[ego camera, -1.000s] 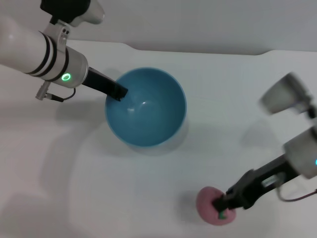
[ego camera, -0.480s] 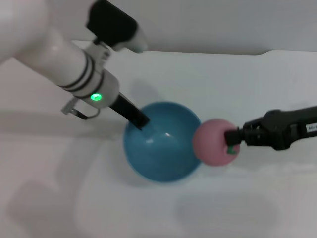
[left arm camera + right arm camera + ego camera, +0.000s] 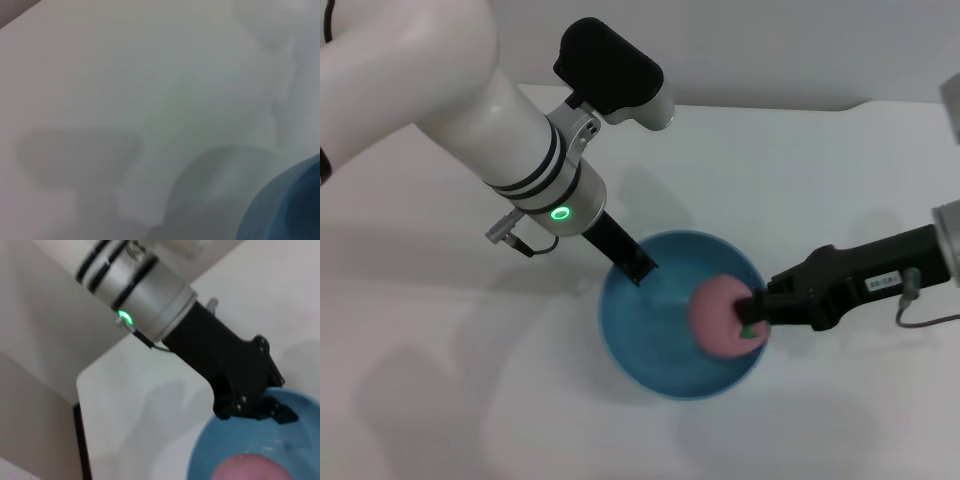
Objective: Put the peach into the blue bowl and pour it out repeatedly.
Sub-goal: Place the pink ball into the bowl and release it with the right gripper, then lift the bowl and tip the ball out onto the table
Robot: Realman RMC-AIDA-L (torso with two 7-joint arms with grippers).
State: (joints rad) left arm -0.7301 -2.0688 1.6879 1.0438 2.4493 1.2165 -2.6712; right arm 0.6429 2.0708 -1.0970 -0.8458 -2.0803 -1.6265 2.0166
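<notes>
Blue bowl (image 3: 665, 345): stands upright on the desk (image 3: 820, 180), nearest the lower edge of the head view; glossy inside, its rim facing up. A slice of its wall (image 3: 287, 210) also shows in the left wrist view.

Peach (image 3: 723, 316): held over the right side of the blue bowl, close to the rim; a small green stem mark faces the fingers that grip it. Whether it touches the bowl's inner wall cannot be told. The right wrist view shows only its pink top (image 3: 255, 467) above the blue interior.

Right pincer (image 3: 752, 310): clamped on the peach, reaching over the bowl's right rim; its black body runs off toward the right edge of the head view.

Left pincer (image 3: 638, 268): clamped on the far-left rim of the blue bowl, 1 black finger dipping inside the rim. In the right wrist view the same pincer (image 3: 272, 412) sits on the rim, well apart from the peach.

Left arm (image 3: 535, 165): white, with black bands and a green lit ring, slanting down from the upper left to the bowl.

Desk: white and plain, carrying the bowl; soft shadows of both arms lie on it.
</notes>
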